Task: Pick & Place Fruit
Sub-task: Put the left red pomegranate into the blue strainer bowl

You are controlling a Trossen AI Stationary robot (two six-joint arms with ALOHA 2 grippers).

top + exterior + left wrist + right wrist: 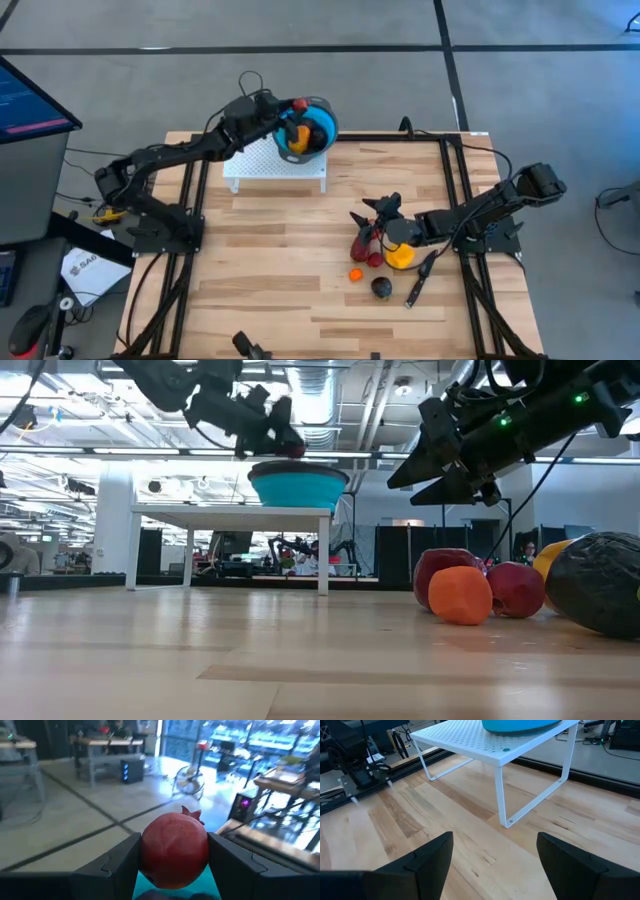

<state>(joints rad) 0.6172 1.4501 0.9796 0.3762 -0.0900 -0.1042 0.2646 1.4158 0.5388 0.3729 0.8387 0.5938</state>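
Wooden table with a white perforated stand at its far side, grey floor all around. Blue bowl sits on the stand's right end with orange fruit already inside. Left end effector is held above the bowl's rim, fingers pinching a red pomegranate-like fruit — the left wrist view shows the piece gripped between both dark fingers with the bowl's blue just beneath. Right end effector hovers over the loose fruit on the right half of the table; its fingers stand well apart with nothing between them, pointing toward the stand. Under and beside it: three red pieces, a yellow piece, a small orange piece and a dark purple one nearest the front edge — clustered, some touching. Black-handled knife lies just right of the cluster. Low view shows the orange piece in front of the red ones.
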